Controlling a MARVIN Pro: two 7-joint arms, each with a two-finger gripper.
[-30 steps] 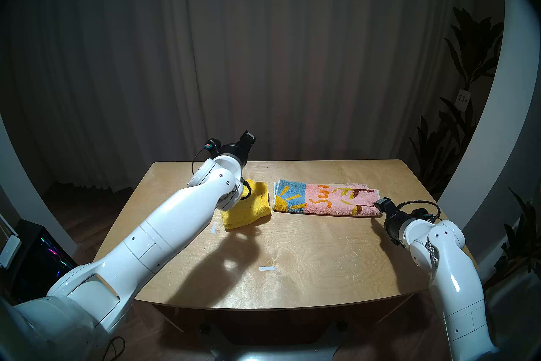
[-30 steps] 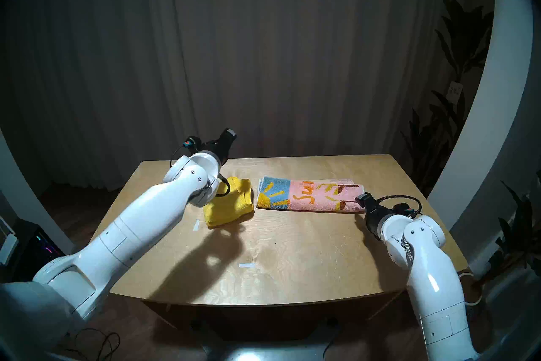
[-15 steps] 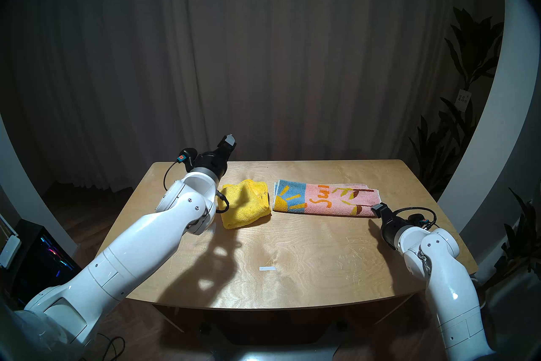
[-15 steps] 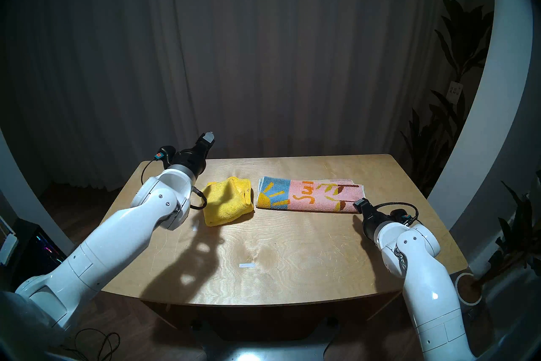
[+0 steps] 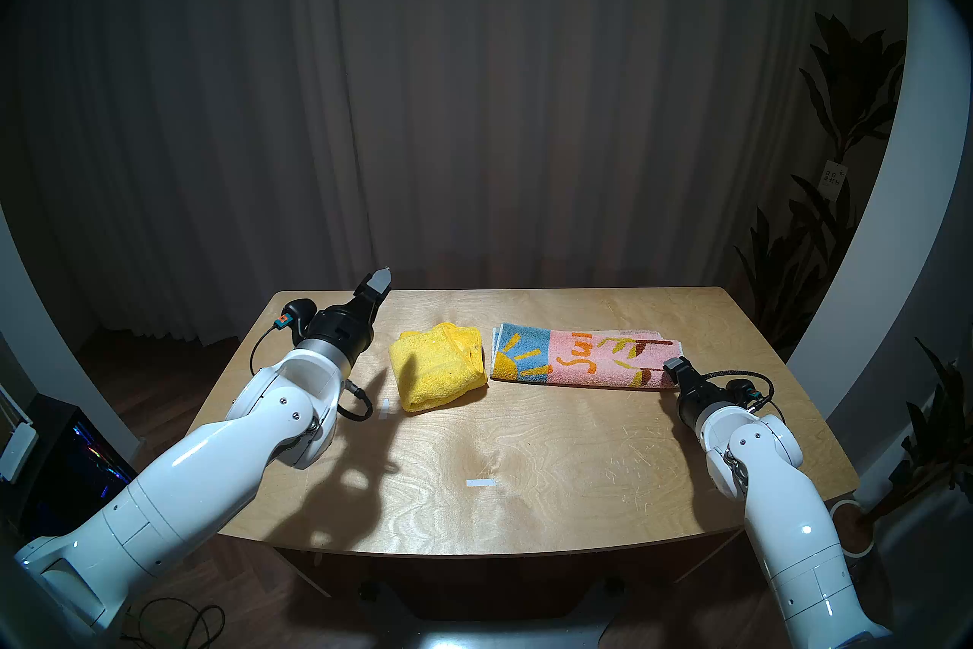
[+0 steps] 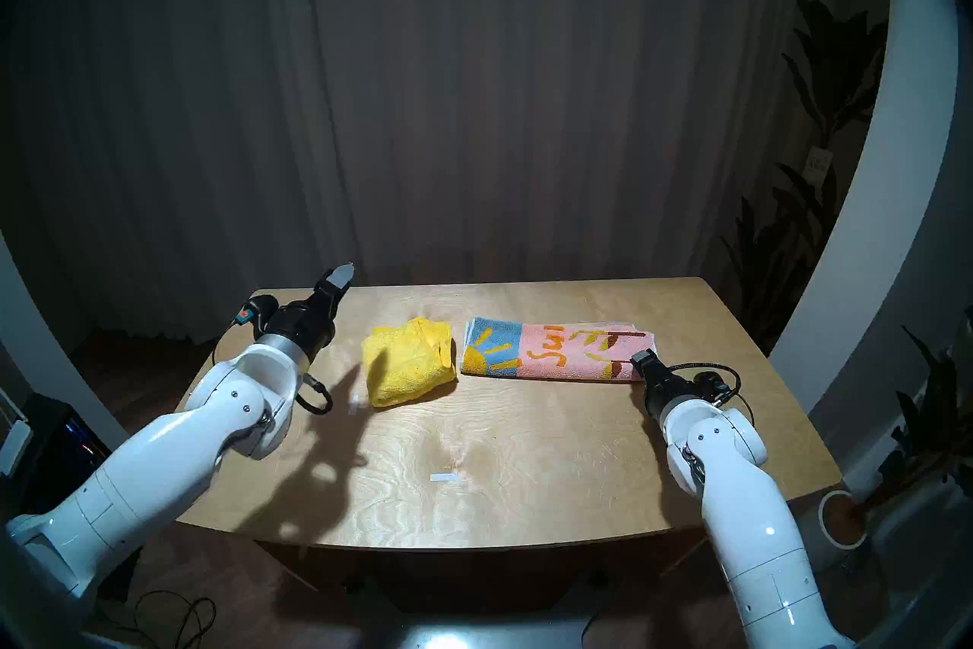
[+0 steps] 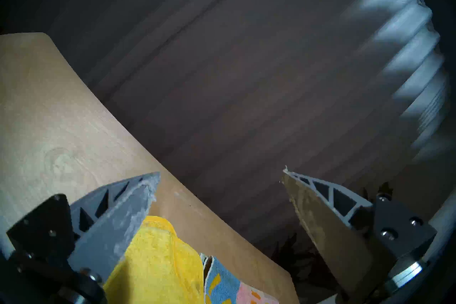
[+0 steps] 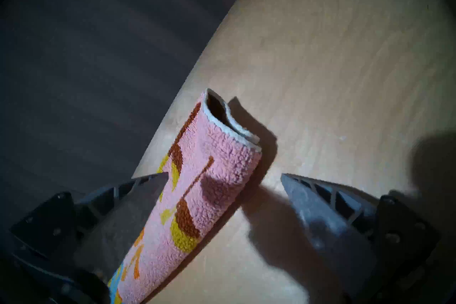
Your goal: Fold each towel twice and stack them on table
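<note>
Towels: two, both flat on the tabletop (image 5: 526,448), side by side across its far half and not stacked. Yellow towel (image 5: 437,366): on the left, folded into a thick, lumpy square with a loose fold on its far right corner. Patterned towel (image 5: 584,358): just to the right of it across a narrow strip of bare wood, folded into a long band running left to right, blue end with an orange-yellow sun toward the yellow towel, pink stretch with orange lettering and brown-and-yellow stems toward the right edge. Shows stacked layers along its far edge and, in the right wrist view, a fold curling open at its right end. Left claw (image 5: 379,282): spread wide and empty, raised over the far left corner of the tabletop, pointing about level toward the dark curtain (image 5: 474,105), well clear of the yellow towel. In the left wrist view (image 7: 221,171), looks past the table edge, with the yellow towel low in the picture beside one finger. Right claw (image 5: 676,363): also spread and holding nothing, tilted down at the near right corner of the patterned towel. In the right wrist view (image 8: 225,174), straddles that end, one finger over the pink cloth, the other over bare wood; cannot tell whether either tip touches. Two white tape marks (image 5: 480,483) on the wood, one near the front middle, one beside the yellow towel. Leafy plant (image 5: 821,211) behind the right side.
</note>
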